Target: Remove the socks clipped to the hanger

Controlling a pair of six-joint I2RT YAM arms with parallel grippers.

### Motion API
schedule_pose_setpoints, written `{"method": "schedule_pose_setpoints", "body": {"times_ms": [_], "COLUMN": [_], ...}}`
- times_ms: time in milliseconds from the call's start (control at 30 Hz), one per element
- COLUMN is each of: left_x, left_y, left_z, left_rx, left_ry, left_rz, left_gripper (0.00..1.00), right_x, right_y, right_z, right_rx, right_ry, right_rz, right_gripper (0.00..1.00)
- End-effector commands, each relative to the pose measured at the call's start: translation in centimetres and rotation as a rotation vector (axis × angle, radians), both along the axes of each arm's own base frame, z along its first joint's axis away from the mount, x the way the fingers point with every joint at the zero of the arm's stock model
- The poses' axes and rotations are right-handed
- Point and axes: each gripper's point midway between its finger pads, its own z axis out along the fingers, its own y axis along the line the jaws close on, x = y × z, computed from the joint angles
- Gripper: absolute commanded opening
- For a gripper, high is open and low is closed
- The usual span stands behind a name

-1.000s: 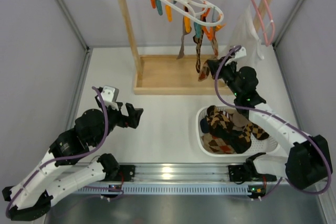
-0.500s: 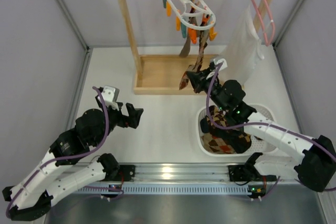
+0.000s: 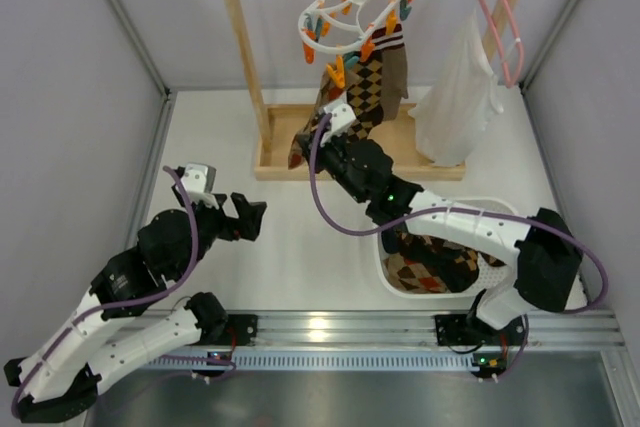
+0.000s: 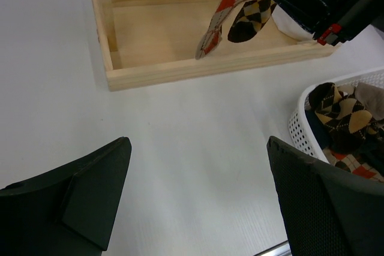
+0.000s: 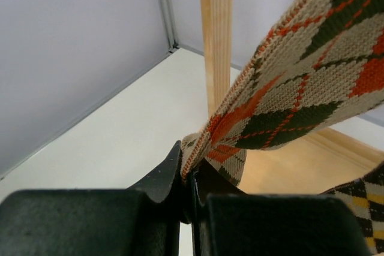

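So we judge the job well along but unfinished: a pile of socks [image 3: 430, 265] already lies in the white basket [image 3: 503, 213], while at least two patterned socks [image 3: 378, 75] hang from the clips [image 3: 336, 71] of the hanger [image 3: 352, 9] on the wooden rack [image 3: 240, 57]. Our right claw [image 5: 187, 175] is clamped on the orange sock [image 5: 288, 82], drawn taut; our left claw [image 3: 246, 217] hovers spread wide and empty above the table [image 3: 300, 247].
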Motion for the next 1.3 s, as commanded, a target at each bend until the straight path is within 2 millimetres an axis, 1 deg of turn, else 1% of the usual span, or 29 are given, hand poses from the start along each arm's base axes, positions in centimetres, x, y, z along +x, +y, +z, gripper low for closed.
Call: {"method": "schedule_pose_setpoints", "body": {"times_ms": [0, 33, 67, 100, 133, 167, 200, 233, 267, 300, 367, 400, 433, 500, 533, 567, 633, 667, 700, 733, 767, 800, 833, 900, 933, 967, 1000, 1133, 1267], "left_x": [0.4, 0.4, 0.4, 0.6, 0.4, 0.4, 0.6, 0.5, 0.4, 0.5, 0.7, 0.8, 1.1, 1.4, 1.5, 2.2, 3.3, 4.6, 5.5, 6.3, 8.0, 8.8, 9.6, 11.6, 12.2, 12.8, 13.9, 16.2, 18.2], "left_y": [1.8, 2.0, 2.4, 2.5, 2.9, 3.1, 3.1, 3.9, 4.2, 4.5, 4.5, 4.2, 3.4, 2.1, 1.5, -0.2, -1.9, -3.6, -4.3, -5.0, -5.9, -6.2, -6.5, -7.7, -8.0, -8.4, -9.3, -11.3, -12.5], "left_z": [3.0, 4.0, 4.8, 5.4, 7.2, 8.2, 9.1, 11.6, 12.9, 15.4, 17.6, 18.7, 20.4, 22.1, 22.8, 23.9, 24.4, 24.7, 24.7, 24.6, 24.6, 24.6, 24.5, 24.6, 24.7, 24.6, 24.4, 23.4, 21.9], "left_rx": [-0.094, -0.12, -0.143, -0.148, -0.179, -0.188, -0.194, -0.228, -0.241, -0.255, -0.26, -0.253, -0.264, -0.263, -0.265, -0.257, -0.218, -0.189, -0.144, -0.119, -0.083, -0.039, -0.01, 0.051, 0.065, 0.085, 0.111, 0.18, 0.244], "left_ry": [-0.052, -0.062, -0.072, -0.077, -0.1, -0.111, -0.12, -0.157, -0.174, -0.207, -0.232, -0.247, -0.258, -0.271, -0.277, -0.278, -0.281, -0.274, -0.28, -0.28, -0.275, -0.283, -0.285, -0.292, -0.295, -0.293, -0.296, -0.29, -0.273], "left_rz": [0.107, 0.123, 0.139, 0.155, 0.162, 0.168, 0.179, 0.201, 0.209, 0.217, 0.219, 0.21, 0.184, 0.141, 0.122, 0.082, 0.059, 0.046, 0.047, 0.057, 0.095, 0.112, 0.129, 0.168, 0.185, 0.197, 0.204, 0.225, 0.285], "left_gripper": [0.98, 0.98, 0.98, 0.98, 0.98, 0.98, 0.98, 0.98, 0.98, 0.98, 0.98, 0.98, 0.98, 0.98, 0.98, 0.98, 0.98, 0.98, 0.98, 0.98, 0.98, 0.98, 0.98, 0.98, 0.98, 0.98, 0.98, 0.98, 0.98], "right_x": [0.5, 0.4, 0.5, 0.9, 1.0, 1.2, 1.5, 1.6, 1.9, 2.2, 2.7, 3.0, 3.3, 3.6, 4.0, 4.2, 4.8, 4.8, 5.2, 5.4, 5.4, 5.6, 5.7, 6.1, 6.3, 6.3, 6.4, 6.5, 6.4], "right_y": [2.7, 3.3, 3.8, 4.5, 4.9, 5.2, 5.6, 5.8, 5.7, 5.9, 5.9, 6.2, 6.4, 6.9, 6.8, 7.1, 7.1, 7.3, 7.5, 7.6, 7.9, 8.1, 8.3, 8.7, 9.0, 9.4, 9.5, 10.2, 10.6], "right_z": [1.3, 2.7, 2.8, 1.7, 1.8, 2.5, 1.9, 1.7, 1.9, 1.2, 1.0, 0.1, 0.7, -0.5, -0.2, -1.0, -0.8, -1.2, -1.9, -1.7, -1.9, -2.7, -2.4, -3.3, -3.0, -3.7, -3.8, -3.9, -3.8], "right_rx": [-0.037, -0.028, -0.032, -0.058, -0.059, -0.045, -0.058, -0.061, -0.057, -0.067, -0.099, -0.124, -0.123, -0.165, -0.167, -0.19, -0.207, -0.229, -0.249, -0.259, -0.269, -0.295, -0.304, -0.342, -0.35, -0.371, -0.383, -0.422, -0.424], "right_ry": [-0.025, -0.043, -0.045, -0.033, -0.031, -0.037, -0.031, -0.029, -0.029, -0.023, -0.039, -0.031, -0.037, -0.027, -0.034, -0.029, -0.038, -0.033, -0.03, -0.038, -0.041, -0.036, -0.045, -0.044, -0.057, -0.06, -0.068, -0.1, -0.114], "right_rz": [-0.014, -0.023, -0.028, -0.033, -0.038, -0.051, -0.056, -0.064, -0.081, -0.091, -0.112, -0.118, -0.127, -0.133, -0.15, -0.156, -0.182, -0.184, -0.188, -0.194, -0.193, -0.192, -0.196, -0.195, -0.19, -0.183, -0.181, -0.17, -0.149], "right_gripper": [0.0, 0.0, 0.0, 0.0, 0.0, 0.0, 0.0, 0.0, 0.0, 0.0, 0.0, 0.0, 0.0, 0.0, 0.0, 0.0, 0.0, 0.0, 0.0, 0.0, 0.0, 0.0, 0.0, 0.0, 0.0, 0.0, 0.0, 0.0, 0.0]}}
